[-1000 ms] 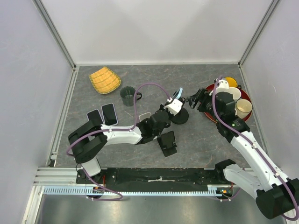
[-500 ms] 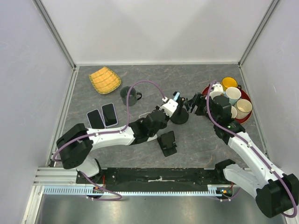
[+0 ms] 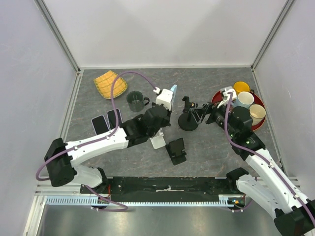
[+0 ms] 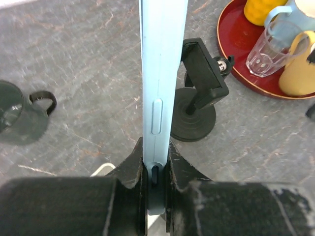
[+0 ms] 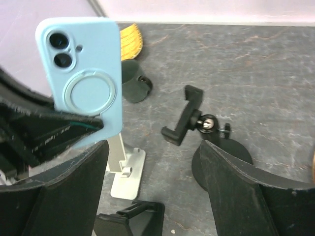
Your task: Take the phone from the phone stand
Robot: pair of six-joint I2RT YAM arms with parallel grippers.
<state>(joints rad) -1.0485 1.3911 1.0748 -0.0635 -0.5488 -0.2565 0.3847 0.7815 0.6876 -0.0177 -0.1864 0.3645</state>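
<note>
Pale-blue phone (image 5: 81, 73), clamped edge-on in the left gripper (image 4: 156, 169) above the table (image 4: 74, 73), apart from the black phone stand (image 4: 197, 98); only the right wrist view shows its twin lenses and ring; right gripper (image 5: 153, 147) spread, empty, near the stand.

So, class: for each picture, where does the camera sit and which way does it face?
Top external: above and behind the bases, looking down on the table; both arms show.
Left wrist: on the left arm, looking along the left gripper, shut on the blue phone seen edge-on.
Right wrist: on the right arm, facing the black stand between the fingers of the open right gripper, the phone's back off to the left.
Shared: both wrist views show the phone and the black stand.
</note>
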